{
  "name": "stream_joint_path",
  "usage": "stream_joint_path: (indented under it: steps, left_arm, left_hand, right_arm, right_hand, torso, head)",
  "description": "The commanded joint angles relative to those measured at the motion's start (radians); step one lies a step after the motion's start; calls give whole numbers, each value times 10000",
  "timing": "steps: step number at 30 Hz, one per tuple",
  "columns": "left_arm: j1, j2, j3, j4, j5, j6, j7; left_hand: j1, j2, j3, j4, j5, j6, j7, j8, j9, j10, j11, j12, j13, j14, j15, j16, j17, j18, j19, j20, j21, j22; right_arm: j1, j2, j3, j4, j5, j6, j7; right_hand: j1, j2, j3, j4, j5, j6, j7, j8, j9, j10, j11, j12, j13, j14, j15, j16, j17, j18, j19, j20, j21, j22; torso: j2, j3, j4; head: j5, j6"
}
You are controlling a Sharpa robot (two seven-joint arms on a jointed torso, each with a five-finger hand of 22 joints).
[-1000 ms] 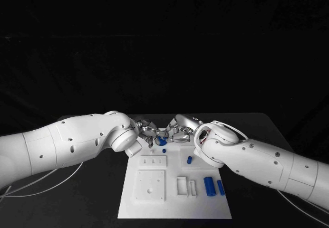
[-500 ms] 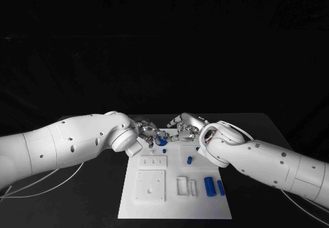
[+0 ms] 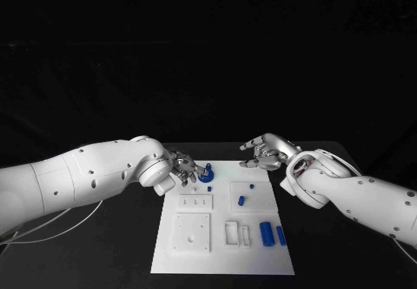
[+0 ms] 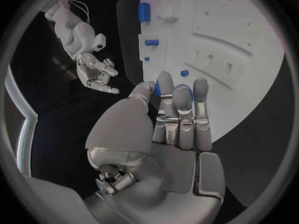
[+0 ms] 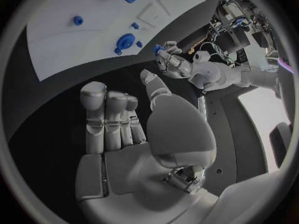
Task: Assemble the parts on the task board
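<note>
1. One white task board (image 3: 222, 265) lay in the middle of the black table (image 3: 330, 158), its long side running away from the robot.
2. In the head view six blue parts could be counted on the board: a round blue part (image 3: 206, 176) at the far left corner, a small peg (image 3: 210, 188) just nearer than it, two small pegs (image 3: 251, 186) and (image 3: 242, 200) on the raised square block, and two longer cylinders (image 3: 267, 233) and (image 3: 281, 236) lying side by side near the right edge.
3. Two hands were visible. The left hand (image 3: 184, 169) sat at the board's far left corner, its fingertips (image 4: 182, 95) closed round another, small blue part, with blue showing between thumb and fingers in the left wrist view.
4. That part was held above the board.
5. The right hand (image 3: 270, 152) hung over the bare table just beyond the board's far right corner, apart from every part, its fingers loosely spread and holding nothing.
6. The right wrist view showed its fingers (image 5: 106, 115) side by side, thumb apart, with the board beyond them.
</note>
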Motion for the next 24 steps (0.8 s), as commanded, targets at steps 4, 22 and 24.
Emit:
stream_joint_path:
  steps: [4,22,24]
  left_arm:
    - [3,157,5,-36,-1797,1019,-969]
    - [-225,691,7,-169,-3778,1048,-1347]
    - [-290,695,7,-146,-3872,965,-1348]
  left_hand:
    - [-102,28,835,-961,647,1215,-878,45,6125,457,-146,816,360,294,-106,322,269,-30,217,-97,264,181]
    - [-1190,-457,3165,-1705,-420,1619,-991,31,6792,473,-239,1578,701,633,-235,370,965,-56,934,-214,-629,1395]
    - [-1203,-448,3174,-1721,-415,1687,-1006,40,6821,469,-243,1667,730,664,-238,408,1087,-60,977,-213,-724,1536]
  right_arm:
    - [6,-329,166,-135,1593,-410,800]
    - [35,-256,506,-460,2460,-502,965]
    - [36,-250,511,-443,2466,-496,967]
  right_hand:
    - [-64,157,-78,-45,132,122,-14,-18,14,-47,-2,-18,-33,-76,-12,0,5,123,410,40,-46,848]
    - [-292,274,-50,-333,555,218,-17,-13,18,-87,-12,0,-120,-83,-21,3,-27,121,428,30,-113,843]
    - [-292,274,-50,-333,555,218,-17,-13,18,-87,-12,0,-120,-83,-21,3,-27,121,428,30,-113,843]
  torso:
    - [-30,33,-65]
    - [-86,107,-22]
    - [-77,104,-28]
  head:
    - [80,-256]
    - [216,-811]
    - [217,-825]
